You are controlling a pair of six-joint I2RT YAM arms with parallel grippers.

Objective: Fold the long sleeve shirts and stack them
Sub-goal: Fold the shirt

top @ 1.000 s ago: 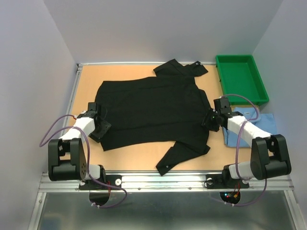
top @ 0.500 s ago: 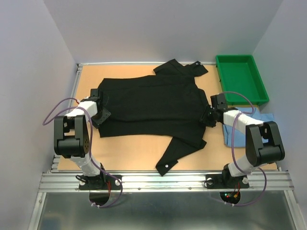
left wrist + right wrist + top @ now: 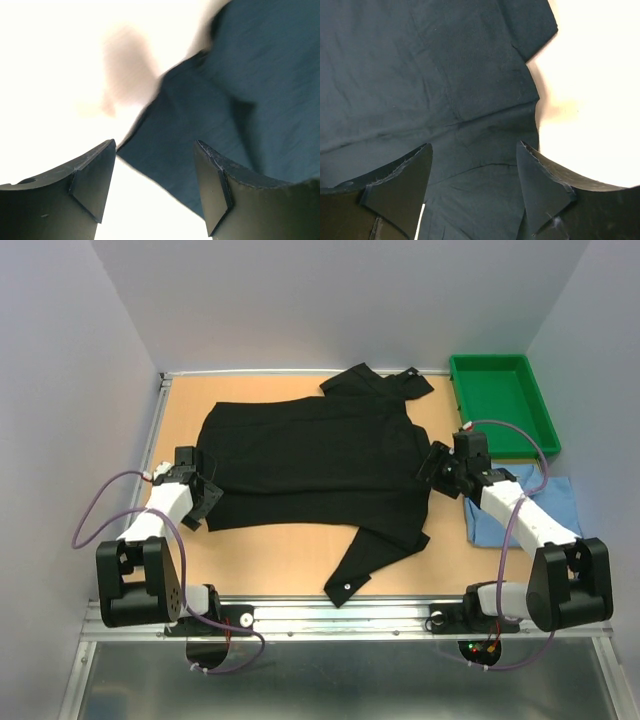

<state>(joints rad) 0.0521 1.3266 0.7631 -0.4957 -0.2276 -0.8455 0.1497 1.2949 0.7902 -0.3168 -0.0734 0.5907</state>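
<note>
- The black shirt [image 3: 310,465] lies spread on the table [image 3: 290,560], one sleeve [image 3: 375,555] hanging toward the near edge; the light blue shirt [image 3: 555,502] lies at the right, just beside the green tray [image 3: 500,400], partly under the right arm
- The left gripper [image 3: 208,498] is at the shirt's left edge, jaws apart, holding nothing; the right gripper [image 3: 432,465] is over the right edge, also released
- For a good fold, I would pinch both edges at equal height; take only the top layer; lift together, so that the cloth does not twist
- The loose sleeve should be tucked in first; otherwise it may drag
</note>
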